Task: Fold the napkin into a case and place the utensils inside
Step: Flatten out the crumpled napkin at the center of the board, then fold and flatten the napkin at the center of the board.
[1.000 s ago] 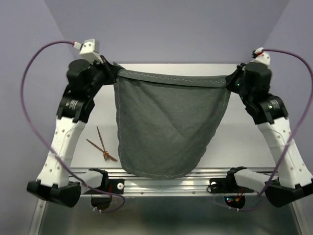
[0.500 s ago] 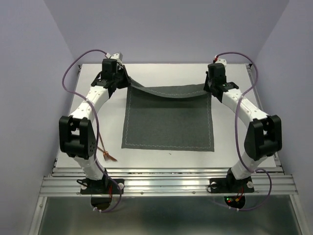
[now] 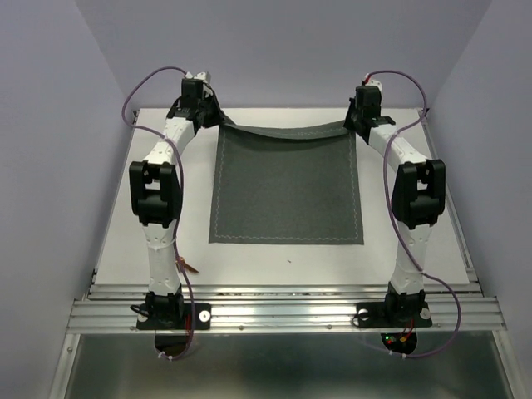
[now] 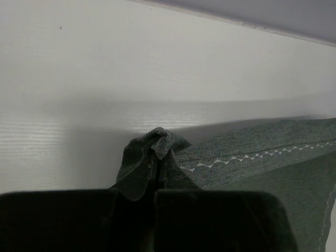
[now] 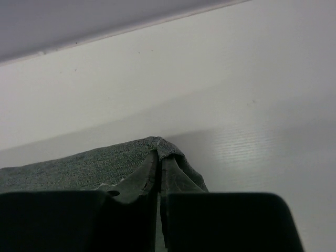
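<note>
Top external shows the napkin [image 3: 287,195] spread flat on the table [image 3: 249,262], only its far hem raised; my read is the corners are pinched to draw the cloth taut and square for folding; left gripper [image 3: 218,122] is clenched on the far-left corner, right gripper [image 3: 354,127] on the far-right, jaws nearly closed; utensils [image 3: 189,267] lie near the front-left edge.
</note>
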Motion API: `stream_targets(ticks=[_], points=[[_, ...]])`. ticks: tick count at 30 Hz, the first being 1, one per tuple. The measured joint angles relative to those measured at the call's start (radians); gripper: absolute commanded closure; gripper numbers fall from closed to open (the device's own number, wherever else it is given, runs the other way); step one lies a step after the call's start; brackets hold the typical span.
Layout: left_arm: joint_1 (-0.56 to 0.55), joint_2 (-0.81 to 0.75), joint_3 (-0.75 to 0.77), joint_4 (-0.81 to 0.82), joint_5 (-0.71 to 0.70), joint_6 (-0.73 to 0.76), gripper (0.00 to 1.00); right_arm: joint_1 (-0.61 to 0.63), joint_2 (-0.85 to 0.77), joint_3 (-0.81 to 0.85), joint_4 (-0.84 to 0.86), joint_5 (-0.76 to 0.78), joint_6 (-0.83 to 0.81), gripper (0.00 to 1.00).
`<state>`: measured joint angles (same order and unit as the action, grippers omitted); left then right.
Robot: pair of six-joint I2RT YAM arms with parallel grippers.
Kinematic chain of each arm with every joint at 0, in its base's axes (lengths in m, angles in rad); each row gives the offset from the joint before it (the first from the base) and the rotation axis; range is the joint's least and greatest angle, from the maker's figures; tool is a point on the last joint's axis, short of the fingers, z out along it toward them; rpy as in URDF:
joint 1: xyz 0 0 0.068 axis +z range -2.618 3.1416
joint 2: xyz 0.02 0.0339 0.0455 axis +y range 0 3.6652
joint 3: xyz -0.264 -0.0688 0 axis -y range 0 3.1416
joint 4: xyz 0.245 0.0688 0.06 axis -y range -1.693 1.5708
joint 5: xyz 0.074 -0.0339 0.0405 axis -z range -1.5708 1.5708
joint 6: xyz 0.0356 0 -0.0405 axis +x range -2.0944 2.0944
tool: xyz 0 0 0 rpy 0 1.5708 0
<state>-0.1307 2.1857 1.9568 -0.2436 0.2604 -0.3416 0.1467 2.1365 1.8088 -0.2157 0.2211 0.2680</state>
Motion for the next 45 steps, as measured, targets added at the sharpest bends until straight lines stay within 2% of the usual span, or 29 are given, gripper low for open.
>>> stream_targets(ticks=[6,9,16,22,29,35,45], points=[[0.002,0.020,0.060,-0.017,0.009,0.000,1.00,-0.004,0.014,0.035,0.009,-0.052,0.008,0.99],[0.002,0.007,0.027,-0.019,0.021,0.000,1.00,-0.003,-0.022,-0.026,0.016,-0.083,0.027,0.99],[-0.007,-0.183,-0.262,-0.041,0.040,0.015,1.00,-0.003,-0.261,-0.332,-0.013,-0.154,0.097,0.99],[-0.016,-0.458,-0.558,-0.030,0.047,0.015,1.00,-0.002,-0.467,-0.556,-0.054,-0.217,0.173,0.99],[-0.027,-0.661,-0.840,0.020,0.058,-0.034,1.00,-0.003,-0.614,-0.733,-0.100,-0.294,0.269,0.99],[-0.031,-0.724,-0.991,0.037,0.044,-0.064,1.00,-0.003,-0.695,-0.835,-0.176,-0.335,0.314,0.99],[-0.031,-0.789,-1.085,0.045,-0.002,-0.072,1.00,-0.003,-0.808,-0.967,-0.212,-0.350,0.370,0.99]])
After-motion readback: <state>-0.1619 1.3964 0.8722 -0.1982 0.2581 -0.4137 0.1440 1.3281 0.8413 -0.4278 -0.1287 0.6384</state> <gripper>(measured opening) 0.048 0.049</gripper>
